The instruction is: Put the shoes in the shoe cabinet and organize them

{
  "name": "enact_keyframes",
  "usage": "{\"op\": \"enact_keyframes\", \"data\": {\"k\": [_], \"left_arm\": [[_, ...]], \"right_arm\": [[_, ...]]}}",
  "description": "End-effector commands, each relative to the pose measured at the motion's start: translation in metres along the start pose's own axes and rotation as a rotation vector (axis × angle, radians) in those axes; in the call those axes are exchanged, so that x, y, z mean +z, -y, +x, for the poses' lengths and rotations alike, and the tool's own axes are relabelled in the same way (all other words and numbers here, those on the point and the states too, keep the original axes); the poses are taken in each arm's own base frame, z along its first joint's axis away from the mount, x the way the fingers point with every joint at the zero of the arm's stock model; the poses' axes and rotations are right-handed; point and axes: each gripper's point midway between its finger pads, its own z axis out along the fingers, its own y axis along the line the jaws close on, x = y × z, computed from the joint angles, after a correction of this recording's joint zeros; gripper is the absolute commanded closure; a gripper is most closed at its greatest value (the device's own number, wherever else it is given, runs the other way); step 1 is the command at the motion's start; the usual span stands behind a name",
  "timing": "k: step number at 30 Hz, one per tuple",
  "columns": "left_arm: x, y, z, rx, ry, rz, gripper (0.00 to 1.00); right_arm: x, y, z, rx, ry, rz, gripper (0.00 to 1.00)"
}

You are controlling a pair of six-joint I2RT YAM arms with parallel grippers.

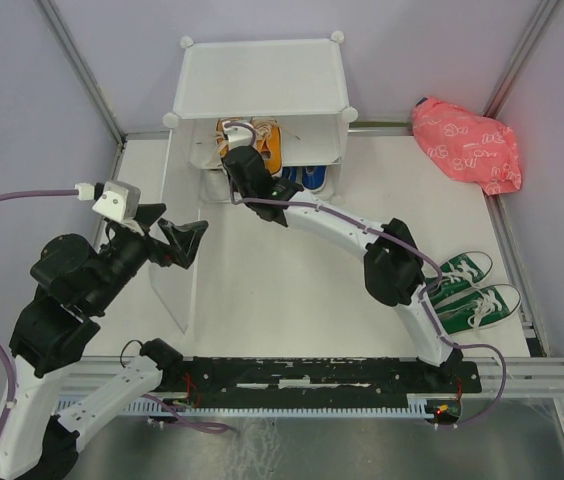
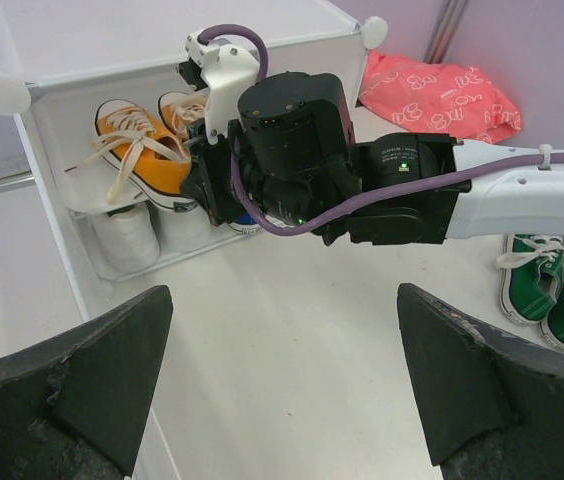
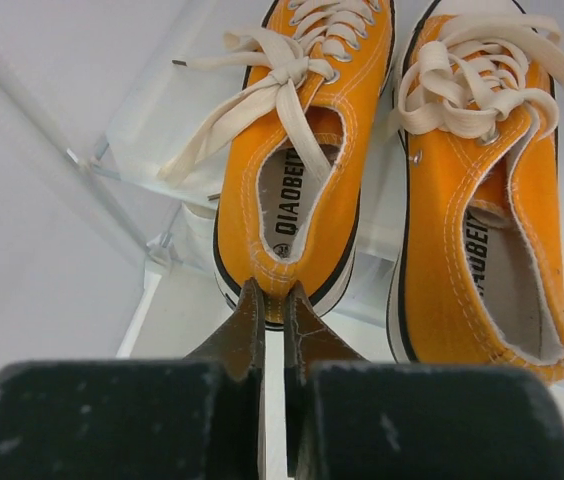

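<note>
The white shoe cabinet (image 1: 262,75) stands at the back with its front open. An orange pair (image 1: 262,140) sits on its inner shelf, with a white pair (image 2: 127,235) and a blue pair (image 1: 307,178) below. My right gripper (image 3: 274,300) reaches into the cabinet and is shut on the heel of the left orange shoe (image 3: 302,150); the other orange shoe (image 3: 482,200) lies beside it. A green pair (image 1: 477,290) lies on the table at the right. My left gripper (image 1: 187,243) is open and empty above the table, left of the cabinet front (image 2: 287,390).
The cabinet's hinged front panel (image 1: 177,250) hangs open to the left, close to my left gripper. A pink patterned bag (image 1: 467,145) lies at the back right. The right arm (image 1: 342,225) stretches across the middle of the table.
</note>
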Motion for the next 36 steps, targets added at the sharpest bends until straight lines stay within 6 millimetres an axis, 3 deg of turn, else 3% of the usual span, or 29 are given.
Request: {"op": "enact_keyframes", "data": {"k": [1, 6, 10, 18, 21, 23, 31, 33, 36], "left_arm": [[0.0, -0.005, -0.003, 0.051, 0.015, -0.013, 0.01], [0.002, -0.006, 0.002, 0.056, 0.003, -0.019, 0.01], [0.003, -0.006, 0.004, 0.056, -0.004, -0.019, 0.01], [0.004, -0.005, 0.008, 0.053, -0.012, -0.01, 0.01], [0.004, -0.004, 0.009, 0.052, -0.015, -0.008, 0.01], [0.005, -0.004, 0.011, 0.053, -0.02, -0.008, 0.01], [0.008, -0.004, 0.015, 0.056, -0.03, -0.008, 0.01], [0.008, -0.005, 0.016, 0.058, -0.032, -0.012, 0.01], [0.009, -0.006, 0.017, 0.061, -0.033, -0.014, 0.01]], "right_arm": [[0.001, -0.008, -0.057, 0.088, 0.174, -0.008, 0.98], [0.005, -0.024, -0.087, 0.143, 0.239, -0.054, 0.98], [0.017, -0.034, -0.092, 0.2, 0.271, -0.065, 0.98], [0.045, -0.054, -0.076, 0.314, 0.316, -0.105, 0.98], [0.051, -0.056, -0.078, 0.325, 0.354, -0.11, 0.98], [0.06, -0.058, -0.066, 0.313, 0.354, -0.106, 0.98], [0.069, -0.058, -0.057, 0.303, 0.353, -0.115, 0.98], [0.072, -0.055, -0.052, 0.3, 0.336, -0.107, 0.92], [0.067, -0.053, -0.046, 0.295, 0.307, -0.111, 0.73]]}}
